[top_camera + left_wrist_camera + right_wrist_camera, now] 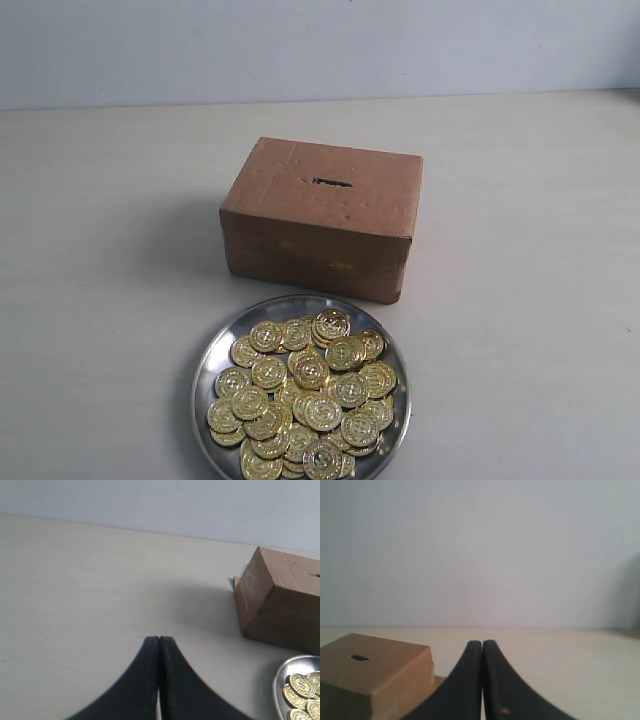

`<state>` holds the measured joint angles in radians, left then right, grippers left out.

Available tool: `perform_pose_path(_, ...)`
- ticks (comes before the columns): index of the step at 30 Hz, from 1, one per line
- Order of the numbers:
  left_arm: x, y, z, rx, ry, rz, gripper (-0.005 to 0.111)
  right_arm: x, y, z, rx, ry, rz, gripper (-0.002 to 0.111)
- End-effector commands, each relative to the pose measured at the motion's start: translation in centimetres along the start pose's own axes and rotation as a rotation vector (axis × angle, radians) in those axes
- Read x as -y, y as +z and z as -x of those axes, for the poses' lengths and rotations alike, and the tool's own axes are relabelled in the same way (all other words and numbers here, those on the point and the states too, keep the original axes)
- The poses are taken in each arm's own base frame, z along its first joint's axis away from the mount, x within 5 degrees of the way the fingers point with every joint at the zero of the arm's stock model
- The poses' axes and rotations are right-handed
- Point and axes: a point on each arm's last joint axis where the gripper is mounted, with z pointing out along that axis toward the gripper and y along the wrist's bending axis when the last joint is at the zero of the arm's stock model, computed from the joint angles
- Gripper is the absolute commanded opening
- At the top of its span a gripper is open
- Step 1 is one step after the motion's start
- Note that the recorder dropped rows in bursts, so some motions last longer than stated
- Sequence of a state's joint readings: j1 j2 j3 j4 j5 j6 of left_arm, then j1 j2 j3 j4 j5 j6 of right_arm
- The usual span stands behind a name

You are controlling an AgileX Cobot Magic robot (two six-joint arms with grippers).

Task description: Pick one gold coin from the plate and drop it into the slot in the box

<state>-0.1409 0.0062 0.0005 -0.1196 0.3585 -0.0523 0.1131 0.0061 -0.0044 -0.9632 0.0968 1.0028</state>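
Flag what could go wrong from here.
The coins lie heaped on the plate, so a tool may lift several or none. The slot in the box is short and narrow; a tilted coin could miss. The left tool and right tool are shut; unopened, either would just push coins.

Shiny metal plate [214, 352], matt cardboard box [318, 235]

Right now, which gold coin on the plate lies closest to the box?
The coin topping the small stack at the pile's edge facing the box; every other coin lies farther from the box.
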Motion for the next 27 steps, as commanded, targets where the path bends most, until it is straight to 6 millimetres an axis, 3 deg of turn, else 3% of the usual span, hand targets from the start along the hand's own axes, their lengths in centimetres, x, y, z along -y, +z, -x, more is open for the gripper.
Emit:
perform_pose_path(1, -0.01, -0.05, 0.07, 0.010, -0.002, 0.001, 0.000, 0.68, -0.22, -1.81, -0.188, -0.075, -0.069, 0.000)
perform_pose_path(27, -0.01, -0.05, 0.07, 0.010, -0.002, 0.001, 0.000, -0.23, -0.24, -2.02, -0.206, -0.172, 0.042, 0.000)
